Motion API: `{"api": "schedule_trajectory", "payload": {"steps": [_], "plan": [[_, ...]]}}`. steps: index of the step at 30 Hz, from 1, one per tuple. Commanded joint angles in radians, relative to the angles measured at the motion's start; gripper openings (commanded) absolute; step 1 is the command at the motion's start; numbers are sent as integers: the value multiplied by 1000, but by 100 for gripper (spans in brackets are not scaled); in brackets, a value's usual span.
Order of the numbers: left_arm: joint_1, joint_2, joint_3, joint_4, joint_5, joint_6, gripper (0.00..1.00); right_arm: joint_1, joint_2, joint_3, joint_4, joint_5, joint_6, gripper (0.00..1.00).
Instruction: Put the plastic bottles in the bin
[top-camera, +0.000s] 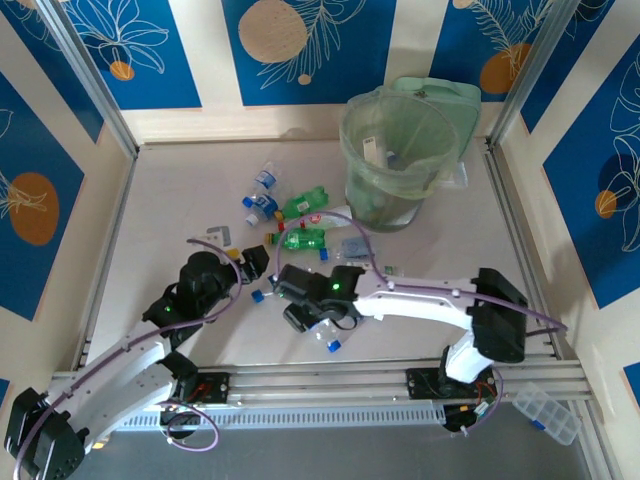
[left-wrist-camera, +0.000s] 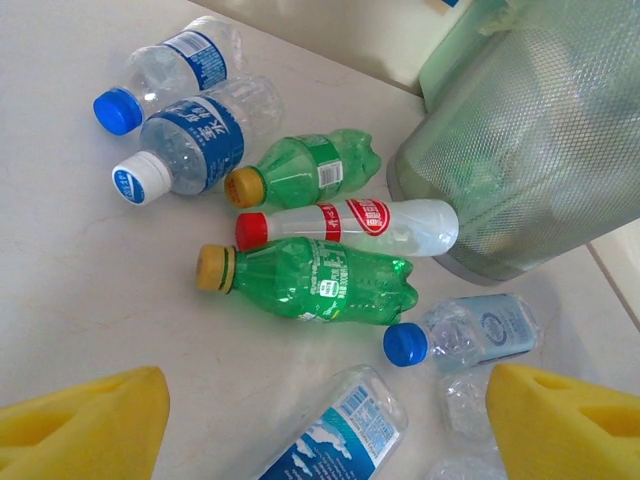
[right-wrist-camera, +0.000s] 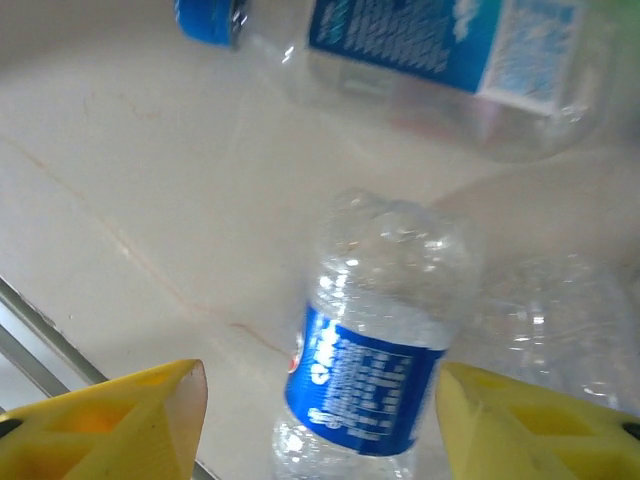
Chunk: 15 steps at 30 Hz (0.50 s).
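Bin holds a few items; many plastic bottles left on surface. Left tool wide open, empty. Right tool open, straddling clear blue-labelled bottle, not clamped.

Clear compartment box near right corner; pale-green lid by far wall.

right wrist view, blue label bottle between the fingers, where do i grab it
Probably across the labelled middle of the bottle, coming from straight above: it lies flat, lengthwise between the open fingers. Its far end is crumpled, while the label band looks fuller.
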<state>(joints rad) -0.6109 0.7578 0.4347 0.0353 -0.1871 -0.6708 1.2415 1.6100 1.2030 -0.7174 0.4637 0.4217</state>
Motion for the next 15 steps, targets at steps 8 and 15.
{"api": "schedule_trajectory", "payload": {"steps": [8, 15], "plan": [[-4, -33, 27, -23, -20, 19, 83, 2, 135, 93, -172, 42, 89, 70], [-4, -40, 30, -29, -18, 20, 83, -21, 189, 76, -143, -30, 78, 72]]}}
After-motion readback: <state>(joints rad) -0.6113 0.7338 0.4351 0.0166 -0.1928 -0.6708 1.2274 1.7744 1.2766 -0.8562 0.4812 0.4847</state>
